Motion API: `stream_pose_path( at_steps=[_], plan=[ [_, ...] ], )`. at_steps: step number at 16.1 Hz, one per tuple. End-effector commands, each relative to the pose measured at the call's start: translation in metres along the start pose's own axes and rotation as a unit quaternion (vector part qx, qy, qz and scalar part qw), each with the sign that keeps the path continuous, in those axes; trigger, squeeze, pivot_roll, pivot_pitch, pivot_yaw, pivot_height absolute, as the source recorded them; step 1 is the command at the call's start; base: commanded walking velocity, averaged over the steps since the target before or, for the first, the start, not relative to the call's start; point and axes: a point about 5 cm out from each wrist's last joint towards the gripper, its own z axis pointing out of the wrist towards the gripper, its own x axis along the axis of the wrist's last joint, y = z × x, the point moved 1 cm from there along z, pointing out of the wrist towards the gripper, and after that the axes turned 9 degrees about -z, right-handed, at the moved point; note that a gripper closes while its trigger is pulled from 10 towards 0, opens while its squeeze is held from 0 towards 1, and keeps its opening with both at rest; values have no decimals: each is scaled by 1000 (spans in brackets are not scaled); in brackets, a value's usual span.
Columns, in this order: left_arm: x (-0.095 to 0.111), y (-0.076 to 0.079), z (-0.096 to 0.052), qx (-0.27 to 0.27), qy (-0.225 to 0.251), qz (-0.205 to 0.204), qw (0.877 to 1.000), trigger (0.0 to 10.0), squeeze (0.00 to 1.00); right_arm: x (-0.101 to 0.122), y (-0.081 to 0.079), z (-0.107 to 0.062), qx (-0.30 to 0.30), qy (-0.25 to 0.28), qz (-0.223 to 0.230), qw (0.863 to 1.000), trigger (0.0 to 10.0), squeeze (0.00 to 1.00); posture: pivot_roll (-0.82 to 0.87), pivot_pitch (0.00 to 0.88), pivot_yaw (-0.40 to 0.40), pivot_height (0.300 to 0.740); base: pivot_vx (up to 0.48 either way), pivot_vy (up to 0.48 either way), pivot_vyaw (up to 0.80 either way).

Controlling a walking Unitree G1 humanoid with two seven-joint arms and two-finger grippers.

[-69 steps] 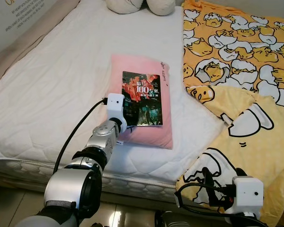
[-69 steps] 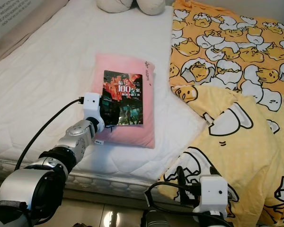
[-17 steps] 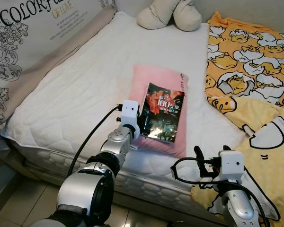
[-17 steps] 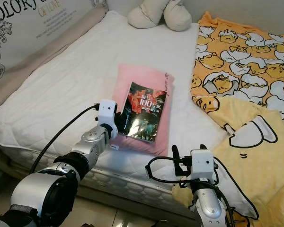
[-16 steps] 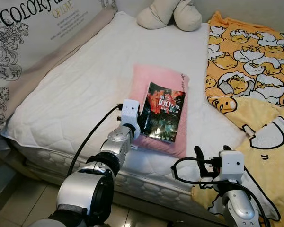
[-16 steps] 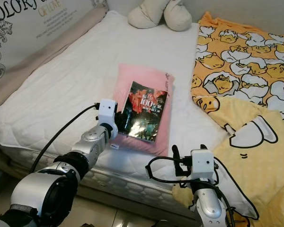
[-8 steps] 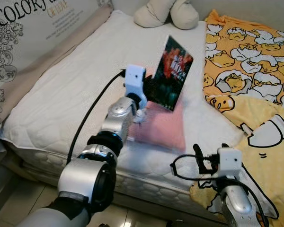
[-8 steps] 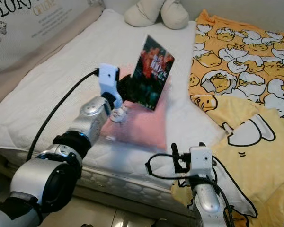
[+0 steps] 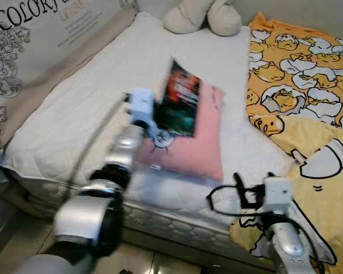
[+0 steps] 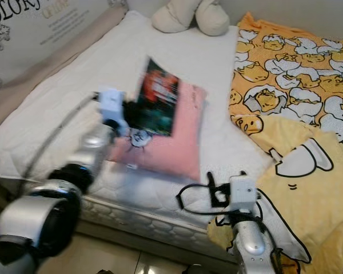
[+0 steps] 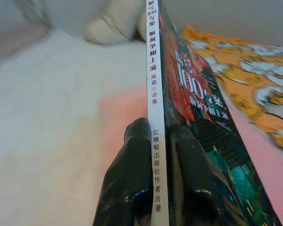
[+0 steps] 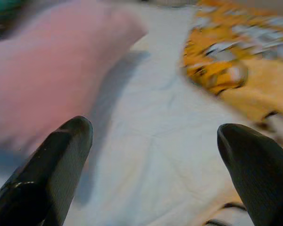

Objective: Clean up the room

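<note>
**A:** Where was the book, and what held it?

**B:** The left tool (image 11: 153, 169) was clamped on the book (image 9: 178, 99) at its spine end, one black finger on each cover. The book stood tilted on edge, lifted off the pink pillow (image 9: 190, 142), which lay on the white bed (image 9: 86, 108). The arm was motion-blurred.

**A:** And the other one?

**B:** The right tool (image 12: 153, 165) was spread wide and held nothing. It hovered low near the bed's front edge, at about five o'clock from the pillow, beside the yellow egg-print blanket (image 10: 297, 85).

**A:** How should the carry go?

**B:** In my judgement the pinch was narrow, close to one edge, so the far end of the book could swing or droop. Keeping it on edge and moving smoothly seemed the safest way to avoid a slip.

**A:** What room was there?

**B:** Open mattress lay at nine to eleven o'clock from the pillow. A printed wall panel (image 9: 28, 34) bordered the bed at ten o'clock, a cream plush toy (image 9: 203, 16) sat at twelve, and the blanket filled one to four o'clock. Bare floor (image 9: 11, 245) showed at seven o'clock — likely the clearest way out.
</note>
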Motion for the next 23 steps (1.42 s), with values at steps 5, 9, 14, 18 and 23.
stream_pose_path(
  at_steps=[5,9,14,18,23],
  plan=[
    [19,-5,-6,-29,60,8,998,0,0,35,13,22,-49,61,14,997,10000,0,-100,0,42,740,0,384,-625],
    [15,0,-6,-41,50,1,998,0,0,31,5,29,-30,48,13,998,10000,0,-82,0,29,740,0,480,-784],
    [-3,-6,-10,-2,17,-29,999,0,0,26,-1,27,-13,47,20,999,10000,0,-91,0,34,740,0,480,-158],
    [-17,13,-11,-13,6,-40,999,0,0,22,-2,26,-2,38,12,999,10000,0,-91,0,29,740,0,465,117],
    [-15,24,-4,-13,-1,-12,1000,10000,0,19,-3,26,2,33,13,999,10000,0,-89,0,19,740,0,58,185]
  ],
)
